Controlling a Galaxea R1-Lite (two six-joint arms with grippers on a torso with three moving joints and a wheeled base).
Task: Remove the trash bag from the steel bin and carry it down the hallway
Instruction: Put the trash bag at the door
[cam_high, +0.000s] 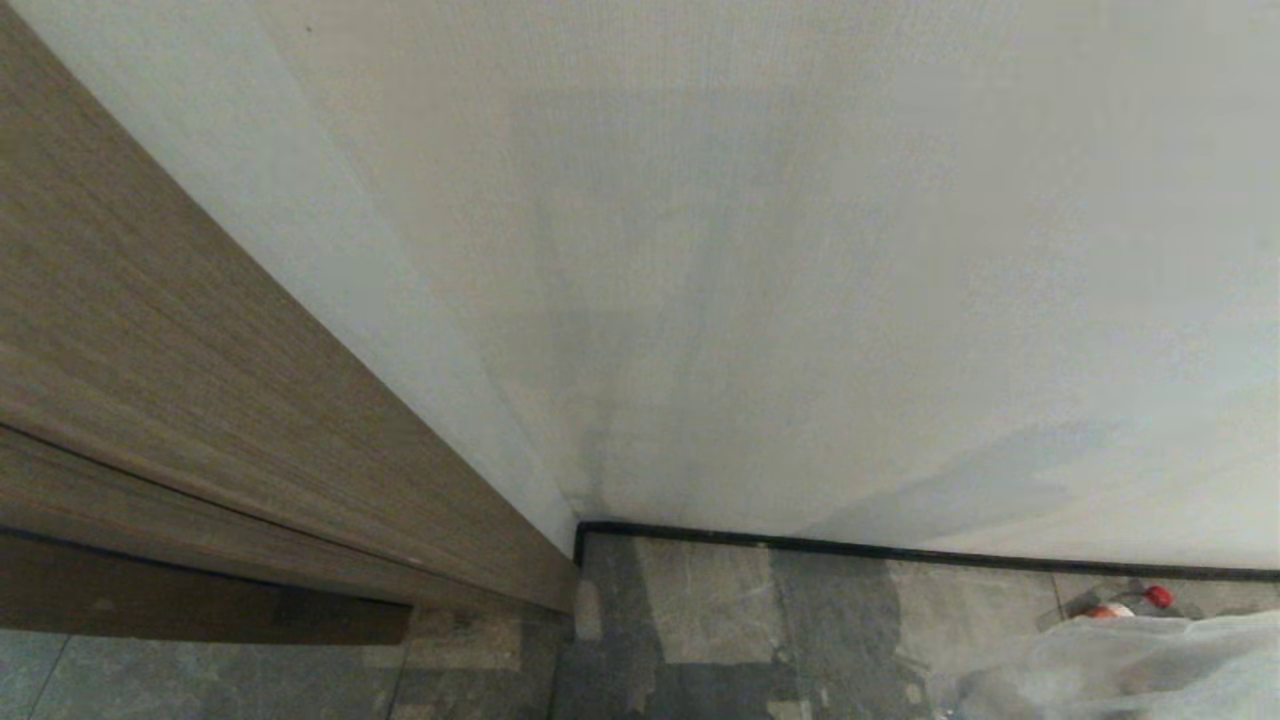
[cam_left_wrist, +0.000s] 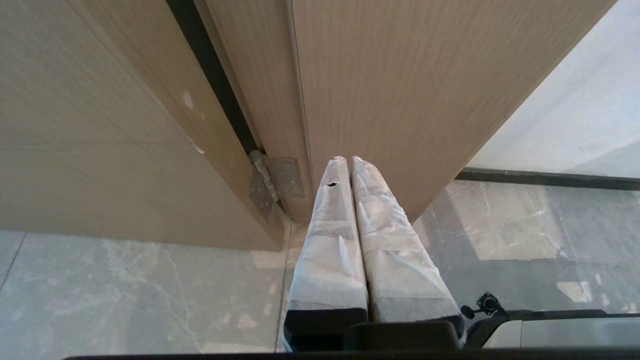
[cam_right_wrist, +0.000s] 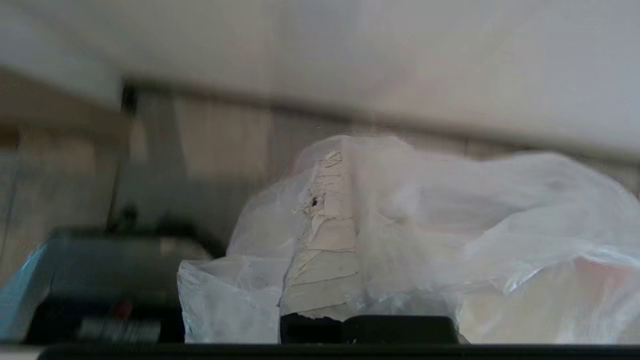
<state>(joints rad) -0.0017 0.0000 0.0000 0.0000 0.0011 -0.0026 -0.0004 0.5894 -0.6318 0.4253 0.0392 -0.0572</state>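
The thin clear trash bag (cam_high: 1130, 665) shows at the lower right of the head view, with a red-capped item visible near its top. In the right wrist view the trash bag (cam_right_wrist: 475, 215) is draped over my right gripper (cam_right_wrist: 350, 152), which is shut on its film. One taped finger (cam_right_wrist: 325, 240) shows through the plastic; the other is covered. My left gripper (cam_left_wrist: 349, 160) is shut and empty, pointing at a tan wooden door near its hinge (cam_left_wrist: 280, 180). The steel bin is out of view. Glossy grey hallway tiles (cam_high: 720, 620) lie below.
A white wall (cam_high: 800, 250) with dark skirting (cam_high: 900, 552) stands right ahead. A tan wooden door (cam_high: 150, 350) runs along the left and meets the wall at a corner. A dark part of my base (cam_right_wrist: 110, 270) shows beside the bag.
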